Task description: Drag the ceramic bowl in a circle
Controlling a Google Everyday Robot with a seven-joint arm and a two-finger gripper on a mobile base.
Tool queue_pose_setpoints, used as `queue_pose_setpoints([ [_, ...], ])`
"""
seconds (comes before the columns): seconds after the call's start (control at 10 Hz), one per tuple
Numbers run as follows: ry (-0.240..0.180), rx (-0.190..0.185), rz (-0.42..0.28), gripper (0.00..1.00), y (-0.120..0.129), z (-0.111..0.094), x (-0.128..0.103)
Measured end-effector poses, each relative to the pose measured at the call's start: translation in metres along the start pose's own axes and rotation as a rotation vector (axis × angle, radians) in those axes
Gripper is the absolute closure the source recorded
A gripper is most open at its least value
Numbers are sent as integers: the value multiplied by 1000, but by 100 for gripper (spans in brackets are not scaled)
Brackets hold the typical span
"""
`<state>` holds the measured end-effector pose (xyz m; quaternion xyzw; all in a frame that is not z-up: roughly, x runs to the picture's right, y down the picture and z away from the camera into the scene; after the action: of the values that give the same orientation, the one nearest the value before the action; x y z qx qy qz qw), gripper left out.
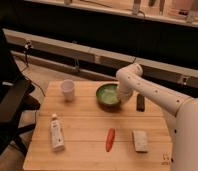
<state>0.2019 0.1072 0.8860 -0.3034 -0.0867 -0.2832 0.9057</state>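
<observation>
The ceramic bowl (107,95) is green with a paler green inside. It sits on the wooden table (87,125) at the back, right of the middle. My white arm comes in from the right, bends above the table and reaches down to the bowl's right rim. My gripper (123,96) is at that rim, mostly hidden behind the wrist. The small white cup (67,89) stands apart to the left of the bowl.
A white tube (56,132) lies at the front left. A red pepper (110,139) and a beige sponge (139,140) lie at the front right. A dark flat object (140,102) lies right of the bowl. A black chair (7,107) stands left of the table.
</observation>
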Motion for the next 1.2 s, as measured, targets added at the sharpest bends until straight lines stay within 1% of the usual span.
queue_pose_setpoints([
  [0.2,7,-30,-5,100,16,4,-8],
  [0.4,20,-60,-46,100,21,5,-33],
  [0.5,25,-73,-78,100,19,5,-50],
  [0.6,28,-81,-116,100,13,5,-68],
  [0.8,28,-96,-216,100,-5,5,-107],
  [0.9,29,-97,-255,100,-13,5,-119],
  [1.0,32,-98,-313,100,-28,5,-135],
  [1.1,36,-96,-348,100,-40,4,-142],
  [1.2,44,-92,-366,100,-53,2,-144],
])
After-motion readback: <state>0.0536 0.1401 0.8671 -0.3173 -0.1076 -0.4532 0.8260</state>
